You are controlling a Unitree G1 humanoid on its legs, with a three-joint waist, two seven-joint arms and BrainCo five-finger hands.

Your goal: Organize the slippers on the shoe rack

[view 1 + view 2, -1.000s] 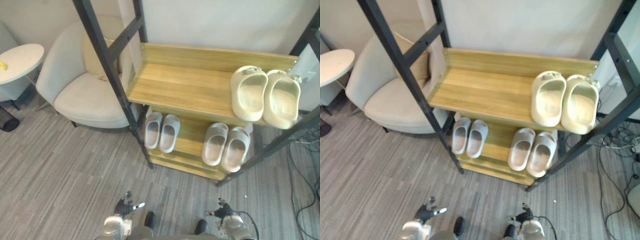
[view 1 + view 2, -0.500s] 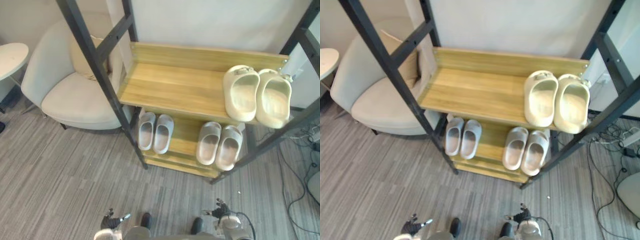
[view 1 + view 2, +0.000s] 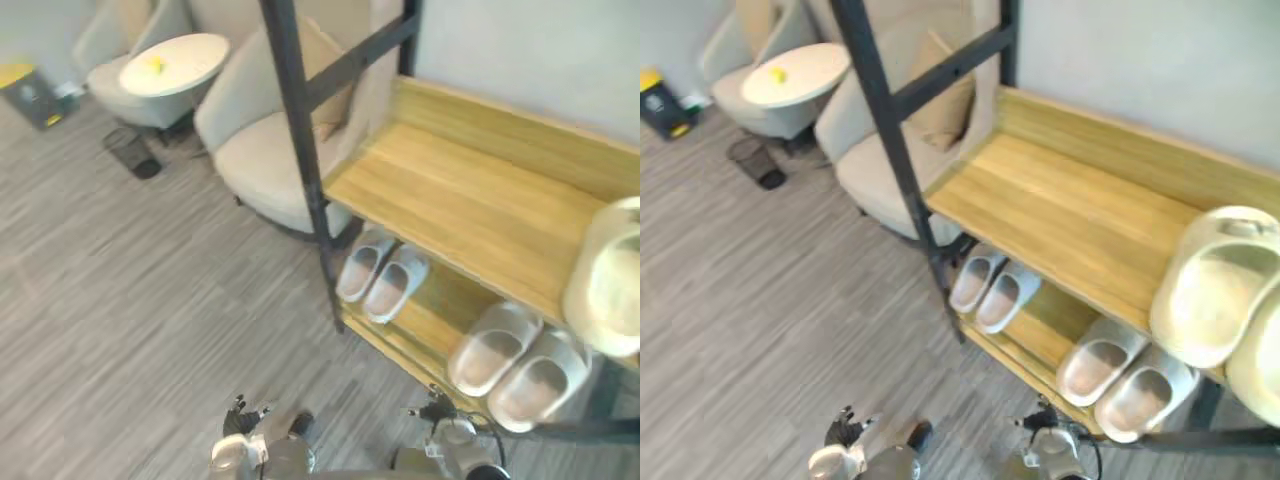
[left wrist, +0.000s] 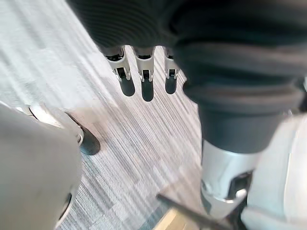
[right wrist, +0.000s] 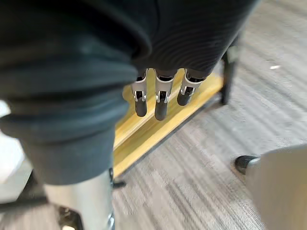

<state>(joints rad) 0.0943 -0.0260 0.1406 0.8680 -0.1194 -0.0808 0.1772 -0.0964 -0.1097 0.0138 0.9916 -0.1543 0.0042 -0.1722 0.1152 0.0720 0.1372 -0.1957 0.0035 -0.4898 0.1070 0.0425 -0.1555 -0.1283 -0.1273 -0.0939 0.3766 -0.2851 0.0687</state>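
Grey carpet [image 3: 120,300] runs past a side table [image 3: 175,62] and armchair [image 3: 265,160] to the shoe rack [image 3: 470,200]; the camera has swung left, and nothing on the rack has moved. Its lower shelf [image 3: 440,305] holds small grey slippers [image 3: 382,278] and larger grey slippers [image 3: 515,362], with cream slippers [image 3: 1215,290] above at right. The left hand [image 3: 240,418] and right hand [image 3: 434,410] hang low, fingers straight, empty

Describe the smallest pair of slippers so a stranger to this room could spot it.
Find the black-framed wooden shoe rack beside the pale armchair and look at its lower shelf. The small pair sits at the shelf's left end, by the black upright, smaller and whiter than the greyish pair to its right.
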